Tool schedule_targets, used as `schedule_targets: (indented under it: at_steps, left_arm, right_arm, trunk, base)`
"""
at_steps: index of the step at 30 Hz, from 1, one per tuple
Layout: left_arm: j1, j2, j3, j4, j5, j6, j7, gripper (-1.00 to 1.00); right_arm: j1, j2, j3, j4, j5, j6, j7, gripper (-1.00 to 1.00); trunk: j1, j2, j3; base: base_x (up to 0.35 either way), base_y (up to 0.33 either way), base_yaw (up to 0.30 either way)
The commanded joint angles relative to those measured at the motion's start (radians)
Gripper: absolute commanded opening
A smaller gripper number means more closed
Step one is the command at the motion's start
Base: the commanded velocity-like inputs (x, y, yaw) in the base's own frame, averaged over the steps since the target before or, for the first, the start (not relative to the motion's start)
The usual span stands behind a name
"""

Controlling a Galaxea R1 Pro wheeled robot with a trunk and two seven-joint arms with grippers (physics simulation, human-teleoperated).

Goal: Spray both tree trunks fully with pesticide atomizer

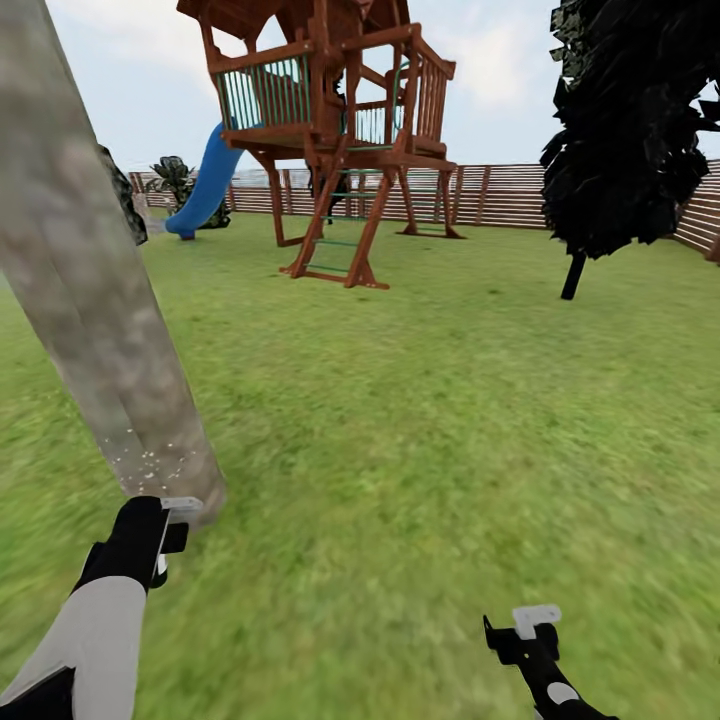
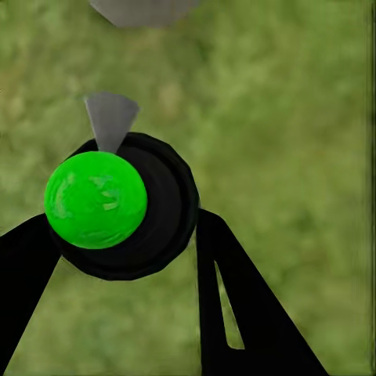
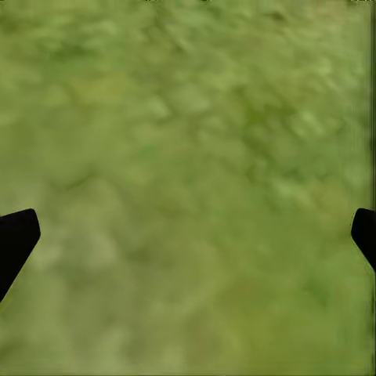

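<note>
Head view, from the left: thick mottled grey-brown tree trunk leaning across the frame, pale specks scattered near its base. Left gripper sits just beside that base, over the lawn.

Left wrist view adds what the head view hides: jaws closed on the atomizer, a black round body with a bright green cap, its grey nozzle tip pointing toward the grey trunk base.

Mid-background: wooden play tower with blue slide, slat fence behind. Right: dark tree.

Right gripper low over grass; its wrist view shows jaws spread wide, nothing between.
</note>
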Motion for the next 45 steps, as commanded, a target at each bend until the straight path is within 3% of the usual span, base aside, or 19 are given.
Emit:
schedule_targets:
  at_steps: [1,17,29,37,41,45]
  left_arm:
    - [-0.001,0.0,0.003,-0.002,-0.01,0.003,-0.01,-1.0]
    - [-0.001,0.0,0.001,-0.002,-0.01,0.003,-0.01,-1.0]
    - [-0.001,-0.002,0.001,0.0,-0.01,0.003,-0.012,-1.0]
    - [-0.002,0.0,0.005,-0.001,-0.01,0.003,-0.007,-1.0]
    - [-0.026,-0.005,0.001,-0.005,-0.003,0.005,-0.01,-1.0]
    - [-0.123,-0.008,-0.007,-0.011,0.049,0.009,-0.012,-1.0]
  right_arm:
    - [-0.001,0.0,-0.005,0.002,0.011,-0.003,-0.004,1.0]
    - [-0.001,0.0,-0.005,0.002,0.011,-0.003,-0.004,1.0]
    - [-0.001,0.0,-0.005,0.001,0.011,-0.003,-0.004,1.0]
    - [-0.001,0.0,-0.005,0.002,0.011,-0.003,-0.004,1.0]
    - [-0.001,0.0,-0.005,0.002,0.011,-0.003,-0.004,1.0]
    - [-0.001,0.0,-0.005,0.002,0.011,-0.003,-0.004,1.0]
  trunk:
    - [0.0,0.0,-0.001]
    - [0.0,0.0,-0.001]
    - [0.0,0.0,-0.001]
    - [0.0,0.0,-0.001]
    - [0.0,0.0,-0.001]
    - [0.0,0.0,-0.001]
  base:
    - [0.094,-0.257,0.066]
    - [0.063,-0.27,0.262]
    - [0.203,-0.229,0.024]
    - [0.045,-0.233,0.242]
    - [-0.013,-0.021,0.277]
    - [-0.001,-0.001,0.277]
